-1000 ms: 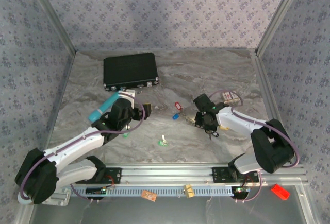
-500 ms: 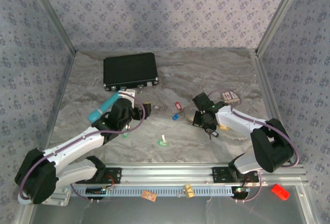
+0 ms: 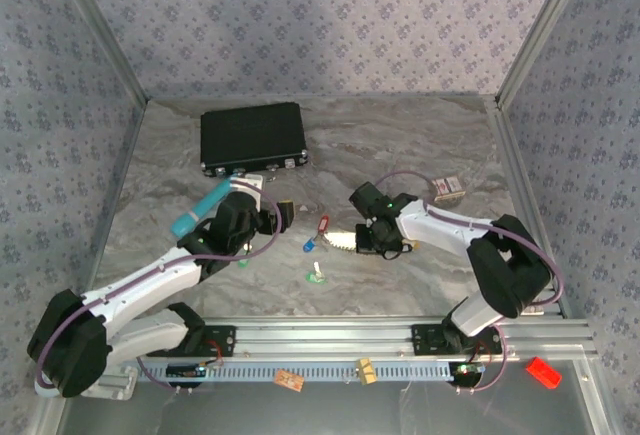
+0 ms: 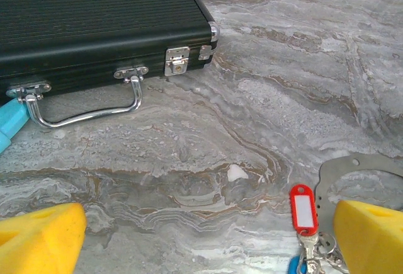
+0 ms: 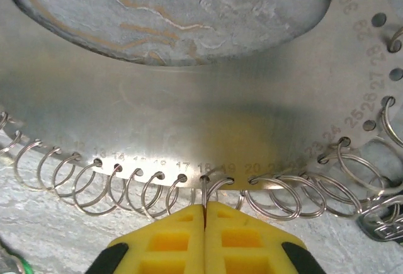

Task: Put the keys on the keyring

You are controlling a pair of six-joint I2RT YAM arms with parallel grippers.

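Top view: L gripper (image 3: 281, 216) sits just in front of black case (image 3: 252, 136). R gripper (image 3: 365, 242) is further R of case, at metal plate (image 3: 340, 241). Red key (image 3: 322, 223) and blue key (image 3: 309, 246) lie between the grippers.
L wrist: fingers (image 4: 39, 239) wide apart, red key front-R of case.
R wrist: pads (image 5: 234, 236) pressed together, nipping a keyring (image 5: 215, 184) on plate's edge.

The table (image 4: 283, 66) looks smooth, marble-patterned and faintly glossy; the black case (image 4: 94, 16) is finely ribbed and matt, its handle (image 4: 82, 115) and latches (image 4: 177, 60) bright polished metal. The keyring (image 5: 189, 116) is a flat plate of brushed metal carrying thin shiny wire rings (image 5: 88, 186), the red key (image 4: 303, 208) is glossy plastic, and the right end effector (image 5: 204, 214) has fingers (image 5: 164, 242) of matt yellow plastic.
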